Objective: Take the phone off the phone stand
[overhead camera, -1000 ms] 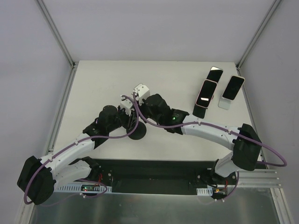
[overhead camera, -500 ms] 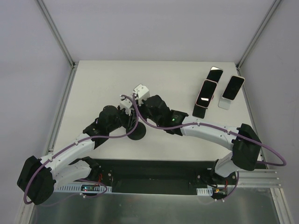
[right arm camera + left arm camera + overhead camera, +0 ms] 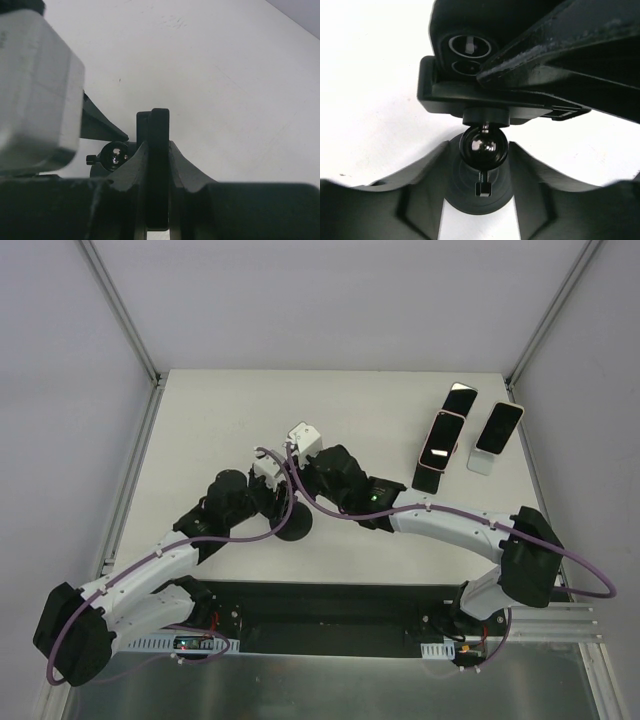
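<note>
A black phone stand (image 3: pixel 293 527) stands at the table's middle. In the left wrist view I see its cone base (image 3: pixel 480 197) and shiny ball joint (image 3: pixel 484 145). My left gripper (image 3: pixel 481 167) is opening around the stand's neck, one finger on each side. A black phone (image 3: pixel 470 47) sits in the stand's cradle, its camera lenses showing. My right gripper (image 3: pixel 157 152) is shut on the phone (image 3: pixel 159 130), seen edge-on between the fingers. In the top view both grippers, left (image 3: pixel 276 495) and right (image 3: pixel 300 468), meet over the stand and hide the phone.
Three other phones are at the back right: a dark one (image 3: pixel 460 398), a pink-edged one (image 3: pixel 440 440), and one leaning on a white stand (image 3: pixel 482 462). The table's right edge is just beyond them.
The left arm has shifted slightly to the left and nearer. The left gripper is opening at the stand, the right one is shut, and the phone has not visibly left the cradle.
</note>
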